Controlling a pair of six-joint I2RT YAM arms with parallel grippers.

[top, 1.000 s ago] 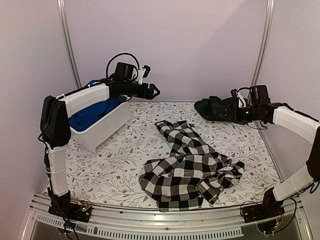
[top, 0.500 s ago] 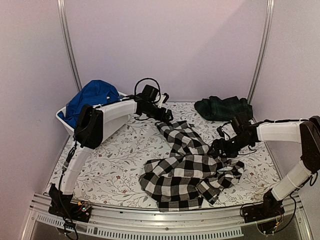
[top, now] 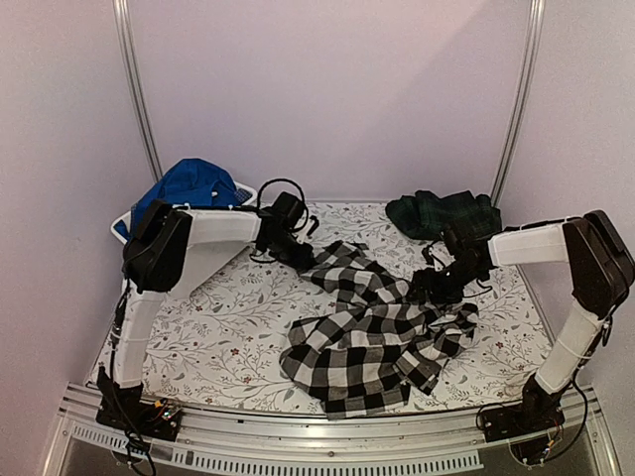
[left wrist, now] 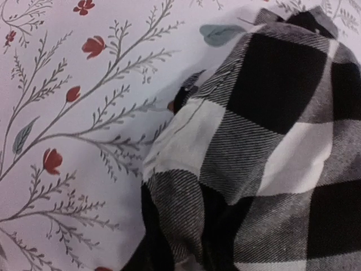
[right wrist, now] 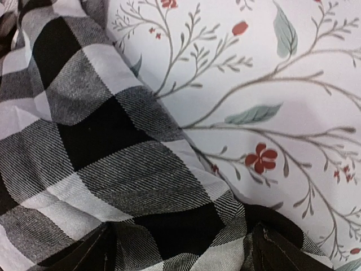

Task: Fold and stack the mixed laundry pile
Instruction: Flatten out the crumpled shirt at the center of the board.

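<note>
**Presently: both arms lowered onto the checked shirt**

Mid-table, the black-and-white checked shirt (top: 372, 332) is seen crumpled. One narrow part runs up toward 11 o'clock and the bulk is spread toward 6 o'clock on the floral table (top: 218, 327).

The left arm (top: 223, 230) is stretched across from 9 o'clock, and its jaws are set down at the shirt's 11 o'clock tip. The left jaws are narrow and closing; in the left wrist view bunched checked cloth and floral table are shown.

The right arm (top: 526, 241) is reached in from 3 o'clock, with its jaws placed at the shirt's 2 o'clock edge. The right jaws are held wide. In the right wrist view both dark fingertips (right wrist: 282, 254) are seen far apart, with checked cloth lying between them.

The dark green-navy tartan garment (top: 442, 213) is heaped at 1 o'clock by the back wall, apart from the shirt. The bright blue garment (top: 184, 188) is piled in the white tub (top: 243, 190) at 10 o'clock.
</note>
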